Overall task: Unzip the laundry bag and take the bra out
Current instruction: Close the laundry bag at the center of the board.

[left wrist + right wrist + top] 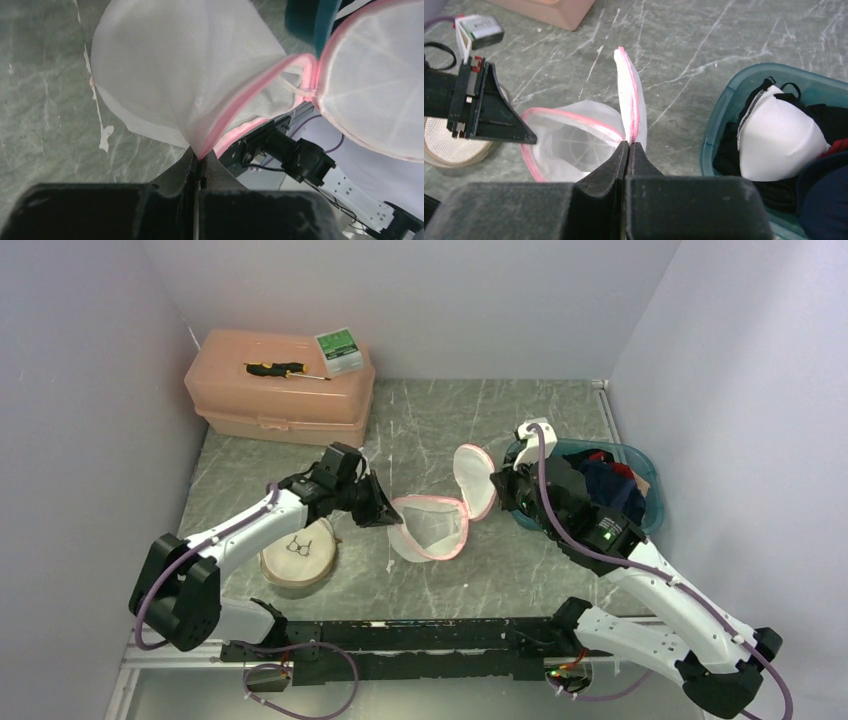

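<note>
The laundry bag (432, 525) is white mesh with a pink zipper rim and lies spread open like a clamshell, its lid half (472, 478) standing up. My left gripper (390, 518) is shut on the pink rim of the bowl half (175, 65), pinched at the fingertips (201, 157). My right gripper (497, 490) is shut on the pink edge of the lid half (630, 100), held at its tips (629, 144). Inside, the bag (574, 142) looks hollow. A white bra (779, 135) with black trim lies in the teal bin (724, 110) on dark clothes.
The teal bin (645, 465) stands at the right behind my right arm. A peach toolbox (280, 390) at the back left carries a screwdriver (285, 370) and a small green-white box (338, 350). A round woven pad with glasses (298, 555) lies under my left arm.
</note>
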`<control>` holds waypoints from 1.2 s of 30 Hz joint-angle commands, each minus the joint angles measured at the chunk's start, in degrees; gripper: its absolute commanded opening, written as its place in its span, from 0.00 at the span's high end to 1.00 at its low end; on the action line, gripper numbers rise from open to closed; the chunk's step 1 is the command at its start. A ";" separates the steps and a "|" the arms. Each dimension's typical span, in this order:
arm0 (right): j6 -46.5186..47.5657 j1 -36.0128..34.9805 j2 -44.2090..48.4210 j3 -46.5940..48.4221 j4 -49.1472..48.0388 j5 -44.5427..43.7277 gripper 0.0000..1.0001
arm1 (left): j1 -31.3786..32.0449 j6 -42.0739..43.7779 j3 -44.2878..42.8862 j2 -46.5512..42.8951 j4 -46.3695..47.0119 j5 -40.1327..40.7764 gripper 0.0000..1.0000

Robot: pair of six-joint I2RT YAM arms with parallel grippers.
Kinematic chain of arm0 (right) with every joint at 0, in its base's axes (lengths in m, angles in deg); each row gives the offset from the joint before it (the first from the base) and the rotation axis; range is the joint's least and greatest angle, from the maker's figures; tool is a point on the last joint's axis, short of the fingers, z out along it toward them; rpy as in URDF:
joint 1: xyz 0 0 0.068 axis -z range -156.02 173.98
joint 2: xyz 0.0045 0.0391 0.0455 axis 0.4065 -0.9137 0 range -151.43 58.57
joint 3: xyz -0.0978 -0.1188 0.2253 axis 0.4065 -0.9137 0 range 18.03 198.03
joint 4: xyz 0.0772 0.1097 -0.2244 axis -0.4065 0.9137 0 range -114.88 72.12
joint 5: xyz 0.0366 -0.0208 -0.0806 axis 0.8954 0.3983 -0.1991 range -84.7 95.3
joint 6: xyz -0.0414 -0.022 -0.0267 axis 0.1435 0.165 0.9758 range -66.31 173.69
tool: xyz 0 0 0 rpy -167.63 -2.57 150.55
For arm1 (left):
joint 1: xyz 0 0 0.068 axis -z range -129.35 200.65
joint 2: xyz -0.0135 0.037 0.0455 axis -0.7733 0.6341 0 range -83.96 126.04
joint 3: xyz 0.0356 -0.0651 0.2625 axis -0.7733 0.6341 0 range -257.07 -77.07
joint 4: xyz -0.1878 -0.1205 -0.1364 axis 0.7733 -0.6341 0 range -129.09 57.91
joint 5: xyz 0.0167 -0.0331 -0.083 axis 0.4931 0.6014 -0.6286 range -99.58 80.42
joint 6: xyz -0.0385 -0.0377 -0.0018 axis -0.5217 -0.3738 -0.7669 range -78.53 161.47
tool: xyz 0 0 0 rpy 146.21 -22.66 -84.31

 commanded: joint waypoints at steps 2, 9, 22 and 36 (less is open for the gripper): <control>1.56 -1.28 1.50 7.79 1.41 -4.85 1.00 | -0.52 -0.49 -2.13 -1.82 4.05 -4.41 0.97; 1.39 -1.34 0.72 14.05 1.92 -6.15 1.00 | -0.51 4.26 -6.72 -4.00 -5.60 3.05 0.97; -5.72 -0.64 -0.01 7.29 2.26 -6.41 1.00 | -0.48 3.79 0.65 -0.88 -0.69 -1.16 0.97; -2.12 1.09 5.35 11.75 0.10 -6.83 1.00 | 0.03 12.14 -25.19 -12.12 -12.28 8.21 0.97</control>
